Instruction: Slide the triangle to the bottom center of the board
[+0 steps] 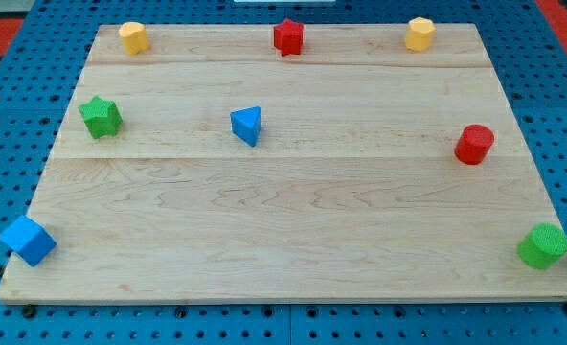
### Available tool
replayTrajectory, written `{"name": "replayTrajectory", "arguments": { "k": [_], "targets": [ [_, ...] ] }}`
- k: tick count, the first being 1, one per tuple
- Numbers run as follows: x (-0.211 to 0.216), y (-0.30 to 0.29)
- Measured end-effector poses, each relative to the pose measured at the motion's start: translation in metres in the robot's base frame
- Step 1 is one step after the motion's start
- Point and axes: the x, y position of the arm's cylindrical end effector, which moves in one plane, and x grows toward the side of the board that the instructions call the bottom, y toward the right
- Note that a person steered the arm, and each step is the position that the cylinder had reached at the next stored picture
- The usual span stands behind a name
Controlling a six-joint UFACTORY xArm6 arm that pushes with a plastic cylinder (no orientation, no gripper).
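The blue triangle [247, 125] lies left of the bench [293, 240] centre; the tip is partly in view at the right edge.

Lighting was bright and pretty even across the whole table [293, 220], no dim corners. Looked like it came from overhead, since shadows were tiny and soft, just a thin dark edge hugging the base of stuff like the blue triangle [247, 126] and the red cylinder [474, 144]. No real glare on the wood, only a mild pale sheen. Colours were punchy, almost oversaturated. Picture was low-res and a bit soft, so the grain smeared and block edges looked fuzzy. Table edges ran straight, so no obvious warping. My tip showed only partly, at the right edge.
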Motion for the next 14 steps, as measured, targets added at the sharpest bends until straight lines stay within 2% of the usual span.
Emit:
{"name": "replayTrajectory", "arguments": {
  "k": [1,2,3,4,5,6,7,8,9,11,12,13,14],
  "targets": [
    [0.004,-0.041],
    [-0.038,-0.042],
    [-0.105,-0.15],
    [-0.169,-0.225],
    [-0.22,-0.243],
    [-0.187,-0.286],
    [-0.175,-0.296],
    [-0.229,-0.285],
    [-0.207,-0.345],
    [-0.101,-0.356],
    [-0.14,-0.363],
    [-0.113,-0.409],
    [-0.07,-0.383]
  ]
}}
